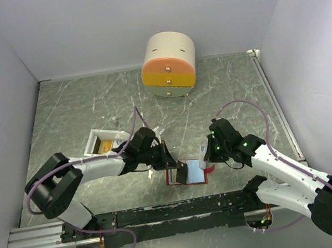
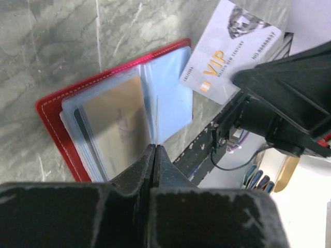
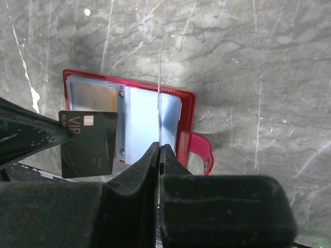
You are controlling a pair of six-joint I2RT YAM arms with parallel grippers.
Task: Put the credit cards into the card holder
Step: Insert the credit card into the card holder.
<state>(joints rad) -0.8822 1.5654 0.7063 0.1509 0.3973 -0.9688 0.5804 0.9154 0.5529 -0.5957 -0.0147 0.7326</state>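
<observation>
The red card holder (image 1: 191,172) lies open on the table between both grippers, its pale-blue and tan sleeves up. It also shows in the left wrist view (image 2: 111,121) and in the right wrist view (image 3: 139,116). My left gripper (image 1: 174,164) is shut on a dark VIP card (image 3: 88,144), held just left of the holder's middle; in its own view that card (image 2: 156,119) is edge-on. My right gripper (image 1: 210,155) is shut on a silver VIP card (image 2: 232,49), held upright over the holder's right side; in its own view that card (image 3: 159,98) is edge-on.
A white tray (image 1: 95,138) holding orange-gold cards (image 1: 103,147) sits left of my left gripper. A round cream-and-orange drawer box (image 1: 169,65) stands at the back. The holder's red strap (image 3: 199,152) sticks out on the right. A black rail (image 1: 168,211) runs along the near edge.
</observation>
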